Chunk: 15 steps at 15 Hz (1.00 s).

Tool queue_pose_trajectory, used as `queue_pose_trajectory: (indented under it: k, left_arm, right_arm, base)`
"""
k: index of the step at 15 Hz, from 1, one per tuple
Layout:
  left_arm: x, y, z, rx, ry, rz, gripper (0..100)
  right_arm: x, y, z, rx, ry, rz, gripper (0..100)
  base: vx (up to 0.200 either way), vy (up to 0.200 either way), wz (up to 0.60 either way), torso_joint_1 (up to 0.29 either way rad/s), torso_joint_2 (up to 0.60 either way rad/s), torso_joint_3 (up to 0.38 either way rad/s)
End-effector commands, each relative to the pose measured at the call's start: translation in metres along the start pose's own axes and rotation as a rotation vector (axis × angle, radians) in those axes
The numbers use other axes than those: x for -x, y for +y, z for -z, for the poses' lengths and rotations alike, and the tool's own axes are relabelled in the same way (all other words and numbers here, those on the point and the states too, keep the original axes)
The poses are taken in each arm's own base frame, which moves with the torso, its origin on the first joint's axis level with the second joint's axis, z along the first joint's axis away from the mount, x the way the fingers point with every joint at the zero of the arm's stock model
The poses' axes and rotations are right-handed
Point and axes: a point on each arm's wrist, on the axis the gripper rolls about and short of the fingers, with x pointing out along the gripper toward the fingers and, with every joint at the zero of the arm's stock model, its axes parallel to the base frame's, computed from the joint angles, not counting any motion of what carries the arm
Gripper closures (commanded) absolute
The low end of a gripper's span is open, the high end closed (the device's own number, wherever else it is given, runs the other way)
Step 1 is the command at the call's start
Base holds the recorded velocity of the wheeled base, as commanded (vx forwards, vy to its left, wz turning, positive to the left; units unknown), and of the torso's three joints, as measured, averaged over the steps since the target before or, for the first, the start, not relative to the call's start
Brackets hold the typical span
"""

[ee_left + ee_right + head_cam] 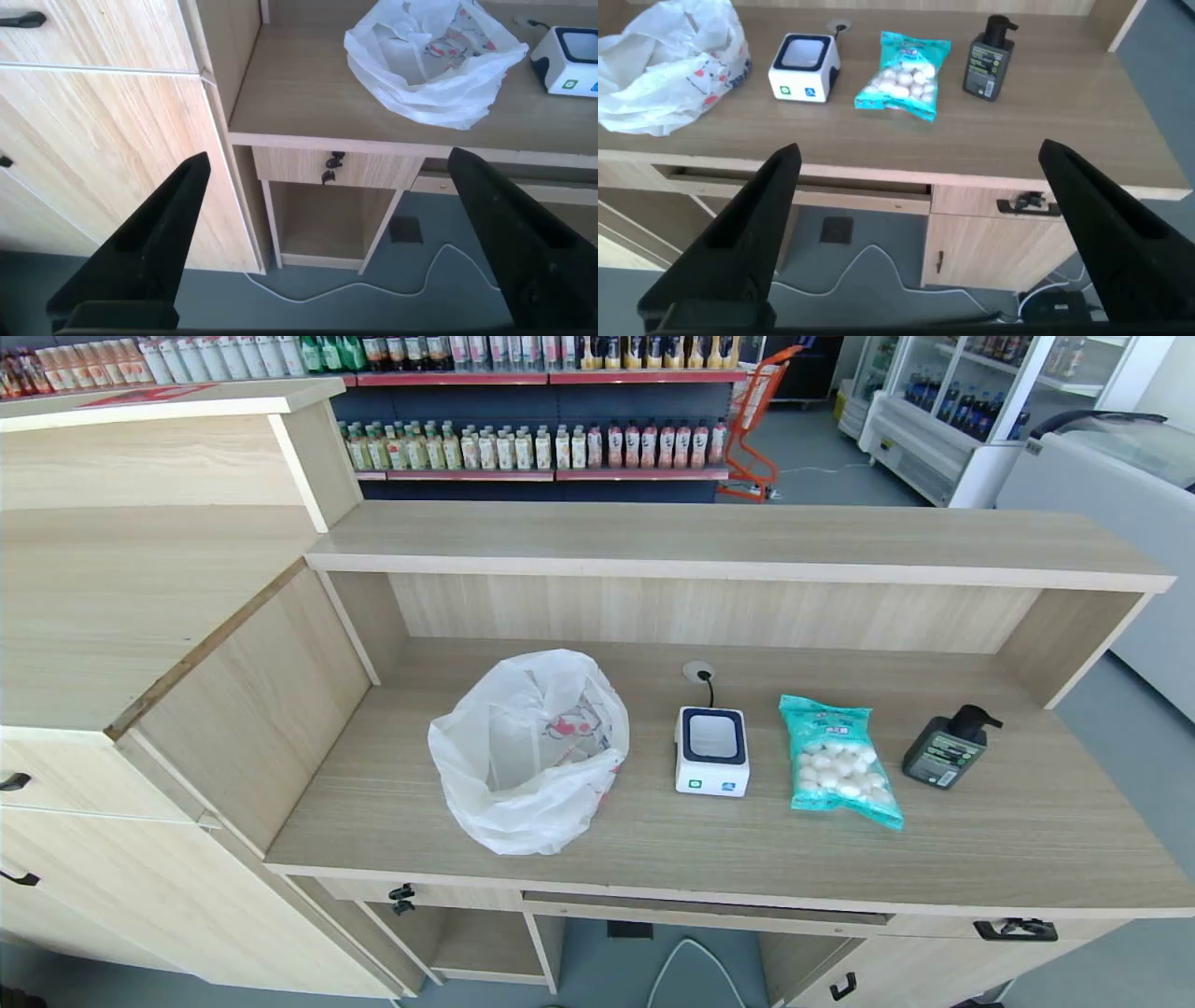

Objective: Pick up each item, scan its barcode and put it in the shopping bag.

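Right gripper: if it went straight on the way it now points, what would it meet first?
Likely the counter's front edge, in line with the teal bag: the open right gripper points about there from in front. Depth is unclear, so it might reach its top instead.

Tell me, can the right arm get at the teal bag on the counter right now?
Probably yes. The right gripper, fingers open, faces the counter, and the teal bag lies flat with bare wood between it and the scanner and pump bottle; nothing covers it.
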Motion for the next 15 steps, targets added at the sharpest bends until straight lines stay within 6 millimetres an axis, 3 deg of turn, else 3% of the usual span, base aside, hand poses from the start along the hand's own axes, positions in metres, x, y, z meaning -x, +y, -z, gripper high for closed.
queue_pose_trajectory:
  k: [1,2,3,4,7,11,15]
  left_arm:
    - [0.000,0.000,0.000,-0.001,0.000,-0.001,0]
    - [0.000,0.000,0.000,-0.001,0.000,-0.001,0]
    - [0.000,0.000,0.000,-0.001,0.000,-0.001,0]
    - [0.000,0.000,0.000,0.001,0.000,-0.001,0]
    - [0.000,0.000,0.000,-0.001,0.000,-0.001,0]
    - [0.000,0.000,0.000,-0.001,0.000,-0.001,0]
    - [0.000,0.000,0.000,0.001,0.000,-0.001,0]
  right_arm:
    - [-0.018,-0.004,-0.077,-0.007,-0.013,-0.152,0]
    - [-0.027,-0.005,-0.087,-0.019,-0.007,-0.168,0]
    - [-0.052,-0.008,-0.112,-0.053,-0.025,-0.166,0]
    - [-0.074,-0.010,-0.124,-0.062,-0.015,-0.153,0]
    - [-0.127,-0.020,-0.143,-0.075,0.036,-0.083,0]
    - [-0.161,-0.028,-0.145,-0.088,0.100,-0.086,0]
    - [-0.194,-0.041,-0.135,-0.102,0.187,-0.063,0]
  base:
    - [0.000,0.000,0.00,0.000,0.00,0.000]
    - [0.000,0.000,0.00,0.000,0.00,0.000]
    - [0.000,0.000,0.00,0.000,0.00,0.000]
    - [0.000,0.000,0.00,0.000,0.00,0.000]
    - [0.000,0.000,0.00,0.000,0.00,0.000]
    - [0.000,0.000,0.00,0.000,0.00,0.000]
    - [0.000,0.000,0.00,0.000,0.00,0.000]
